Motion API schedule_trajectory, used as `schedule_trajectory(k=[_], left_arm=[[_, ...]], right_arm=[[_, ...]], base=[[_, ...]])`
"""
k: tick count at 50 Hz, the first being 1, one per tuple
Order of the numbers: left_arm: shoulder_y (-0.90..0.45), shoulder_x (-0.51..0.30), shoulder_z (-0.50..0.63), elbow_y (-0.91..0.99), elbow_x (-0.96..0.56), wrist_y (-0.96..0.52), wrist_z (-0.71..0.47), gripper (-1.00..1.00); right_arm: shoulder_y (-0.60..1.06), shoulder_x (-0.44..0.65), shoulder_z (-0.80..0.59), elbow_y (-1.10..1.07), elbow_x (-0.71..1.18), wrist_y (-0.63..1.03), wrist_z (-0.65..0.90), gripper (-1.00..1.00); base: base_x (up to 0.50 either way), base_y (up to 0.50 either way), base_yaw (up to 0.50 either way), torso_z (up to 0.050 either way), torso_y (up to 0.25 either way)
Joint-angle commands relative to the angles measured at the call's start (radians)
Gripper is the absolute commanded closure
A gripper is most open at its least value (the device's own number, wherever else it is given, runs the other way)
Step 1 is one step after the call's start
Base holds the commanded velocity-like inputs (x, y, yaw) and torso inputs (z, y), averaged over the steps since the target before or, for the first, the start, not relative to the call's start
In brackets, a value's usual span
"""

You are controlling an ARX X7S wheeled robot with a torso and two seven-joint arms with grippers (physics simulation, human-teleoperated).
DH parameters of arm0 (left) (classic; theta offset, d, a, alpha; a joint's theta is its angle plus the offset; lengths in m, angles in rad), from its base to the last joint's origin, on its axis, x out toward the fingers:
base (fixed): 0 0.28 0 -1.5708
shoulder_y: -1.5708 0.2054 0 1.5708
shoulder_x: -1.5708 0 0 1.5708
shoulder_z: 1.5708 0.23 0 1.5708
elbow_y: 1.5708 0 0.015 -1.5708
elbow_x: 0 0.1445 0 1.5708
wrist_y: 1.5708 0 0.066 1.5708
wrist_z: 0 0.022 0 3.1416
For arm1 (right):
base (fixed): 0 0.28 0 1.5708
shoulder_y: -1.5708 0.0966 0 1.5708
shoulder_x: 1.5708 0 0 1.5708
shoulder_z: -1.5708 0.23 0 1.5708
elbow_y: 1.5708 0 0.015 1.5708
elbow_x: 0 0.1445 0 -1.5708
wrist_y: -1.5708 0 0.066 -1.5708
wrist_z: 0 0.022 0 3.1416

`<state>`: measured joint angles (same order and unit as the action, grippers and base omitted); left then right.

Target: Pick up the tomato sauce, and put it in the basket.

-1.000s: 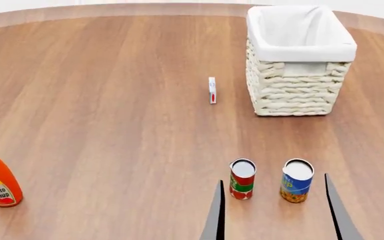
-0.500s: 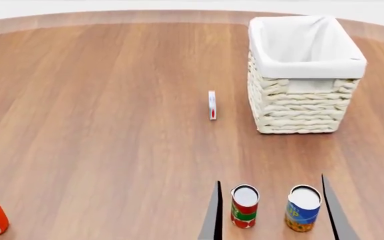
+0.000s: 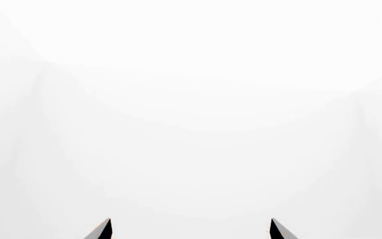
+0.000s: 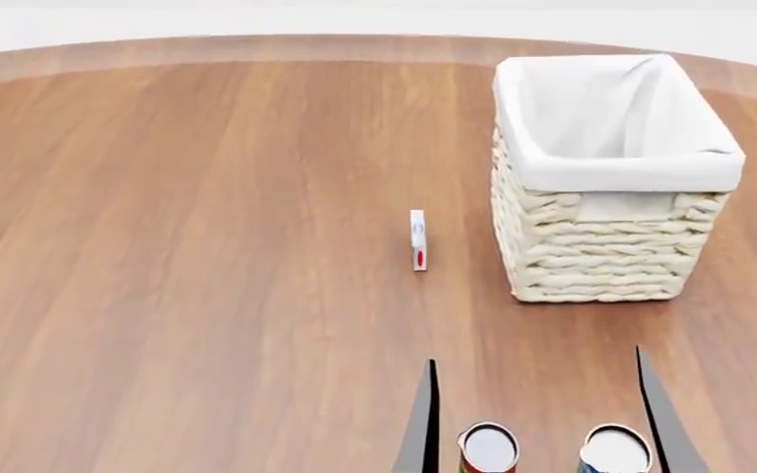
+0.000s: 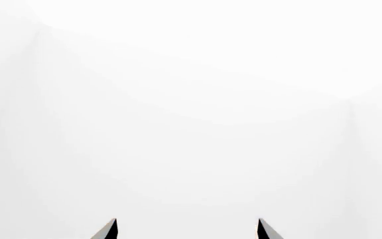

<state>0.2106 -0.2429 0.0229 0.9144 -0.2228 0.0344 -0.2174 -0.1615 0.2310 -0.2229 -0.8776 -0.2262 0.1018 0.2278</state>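
Wicker basket point(image 4: 602, 256), cream-white, rectangular, white cloth lining folded over its rim, shows only bare lining inside. Tomato sauce tin point(image 4: 488, 451), silver-topped, mostly cropped, stands well nearer the robot than the basket, beside a second silver-topped can point(image 4: 614, 453). Left gripper point(image 3: 189, 230) and right gripper point(image 5: 185, 229) both spread wide, holding nothing

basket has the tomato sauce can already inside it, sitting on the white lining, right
No. In the head view the basket holds only its white lining; the tomato sauce stands on the table at the frame's bottom edge, beside another can.
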Motion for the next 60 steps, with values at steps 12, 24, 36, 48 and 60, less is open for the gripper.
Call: schedule_trajectory(k=[12, 24, 36, 48, 60], left_arm=[[-0.004, -0.011, 0.015, -0.014, 0.006, 0.005, -0.014, -1.0], [0.006, -0.017, 0.03, -0.01, 0.015, 0.013, -0.019, -1.0], [0.003, -0.022, 0.038, -0.017, 0.017, 0.014, -0.026, -1.0], [0.004, -0.028, 0.039, -0.027, 0.017, 0.024, -0.033, -1.0], [0.009, -0.036, 0.038, -0.024, 0.008, 0.031, -0.04, -1.0]], right_arm=[[0.005, 0.011, -0.007, 0.004, 0.006, 0.002, 0.011, -1.0], [-0.015, 0.023, -0.007, -0.01, 0.011, 0.002, 0.016, -1.0], [-0.011, 0.028, -0.008, -0.002, 0.018, 0.002, 0.022, -1.0], [0.0, 0.031, -0.017, 0.005, 0.024, 0.005, 0.022, -1.0], [-0.008, 0.036, -0.025, -0.006, 0.018, 0.009, 0.027, -1.0]], base=[[0.22, 0.0, 0.0, 0.0, 0.0], [0.22, 0.0, 0.0, 0.0, 0.001], [0.22, 0.0, 0.0, 0.0, 0.0], [0.22, 0.0, 0.0, 0.0, 0.0], [0.22, 0.0, 0.0, 0.0, 0.0]])
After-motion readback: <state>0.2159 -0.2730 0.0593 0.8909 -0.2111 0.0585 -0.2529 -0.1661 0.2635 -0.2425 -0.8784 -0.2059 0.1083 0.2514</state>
